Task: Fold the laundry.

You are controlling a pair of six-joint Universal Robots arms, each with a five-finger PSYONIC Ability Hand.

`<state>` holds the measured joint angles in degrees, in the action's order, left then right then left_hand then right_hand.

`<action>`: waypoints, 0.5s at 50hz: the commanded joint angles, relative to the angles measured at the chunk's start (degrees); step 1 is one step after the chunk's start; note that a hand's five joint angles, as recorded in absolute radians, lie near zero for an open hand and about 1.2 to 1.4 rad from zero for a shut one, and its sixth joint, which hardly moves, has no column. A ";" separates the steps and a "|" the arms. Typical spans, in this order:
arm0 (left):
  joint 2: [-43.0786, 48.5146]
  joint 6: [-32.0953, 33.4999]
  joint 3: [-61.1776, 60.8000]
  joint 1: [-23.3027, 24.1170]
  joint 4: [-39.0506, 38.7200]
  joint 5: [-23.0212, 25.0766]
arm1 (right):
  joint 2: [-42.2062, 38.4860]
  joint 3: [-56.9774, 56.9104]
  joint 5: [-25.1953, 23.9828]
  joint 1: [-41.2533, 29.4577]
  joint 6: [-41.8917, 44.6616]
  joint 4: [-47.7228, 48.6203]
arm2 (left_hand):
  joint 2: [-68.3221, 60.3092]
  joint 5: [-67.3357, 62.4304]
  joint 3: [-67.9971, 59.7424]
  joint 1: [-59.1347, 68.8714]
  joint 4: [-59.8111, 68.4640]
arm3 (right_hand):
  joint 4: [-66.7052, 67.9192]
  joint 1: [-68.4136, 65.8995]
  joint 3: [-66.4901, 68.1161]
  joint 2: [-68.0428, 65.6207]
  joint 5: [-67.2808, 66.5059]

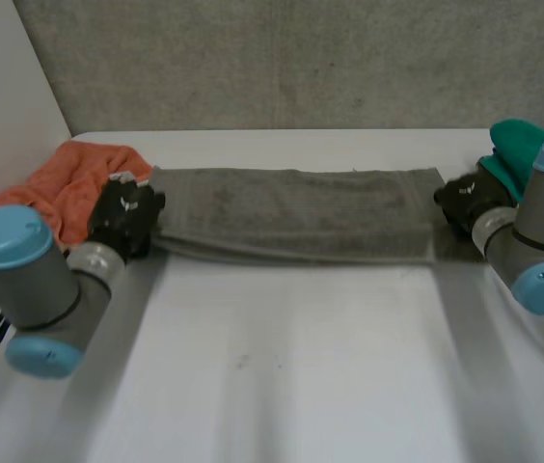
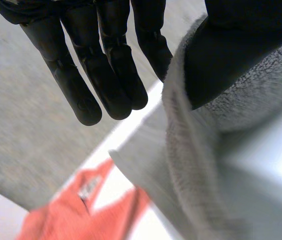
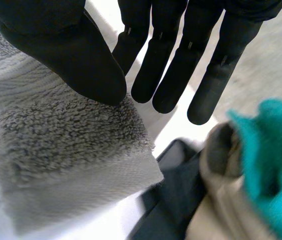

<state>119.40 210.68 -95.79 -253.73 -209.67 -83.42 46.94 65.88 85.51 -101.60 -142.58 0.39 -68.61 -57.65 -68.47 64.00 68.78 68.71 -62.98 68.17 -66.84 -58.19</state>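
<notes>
Grey terry towel (image 1: 296,212) is lying as a long folded strip on the white table's (image 1: 291,367) far side, your left hand (image 1: 127,217) and right hand (image 1: 463,201) pinching its ends, so the end-to-end fold is probably calling for no fresh pinches.

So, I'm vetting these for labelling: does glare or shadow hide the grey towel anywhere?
Head view: even light, no glare on table, grey towel unobscured. Left wrist view: left hand dark, towel lit. Right wrist view: towel lit beside right hand.
</notes>
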 commanded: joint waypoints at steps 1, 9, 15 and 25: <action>-11.46 9.12 -12.30 -0.80 11.55 -0.16 | 7.71 9.33 0.27 0.44 6.07 -13.46 | -11.39 -12.35 -11.53 16.00 11.22 | 11.29 -17.02 11.83 -13.16 -11.81; -27.98 10.98 -22.76 -1.59 33.07 -0.17 | 23.09 27.79 0.54 3.07 18.72 -23.50 | -11.39 -12.35 -11.53 16.00 11.22 | 11.29 -17.02 11.83 -13.16 -11.81; -34.76 11.33 -24.09 -0.63 47.59 0.18 | 29.96 36.94 0.54 5.28 26.38 -23.77 | -11.39 -12.35 -11.53 16.00 11.22 | 11.29 -17.02 11.83 -13.16 -11.81; -25.47 10.80 -14.00 0.96 36.38 -0.25 | 23.39 29.50 1.32 4.84 22.10 -15.80 | -11.39 -12.35 -11.53 16.00 11.22 | 11.29 -17.02 11.83 -13.16 -11.81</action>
<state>85.74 221.90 -116.92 -253.31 -163.16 -83.42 76.42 102.23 86.01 -96.29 -115.78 -22.29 -68.61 -57.66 -68.47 64.00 68.81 68.71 -62.98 68.18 -66.84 -58.19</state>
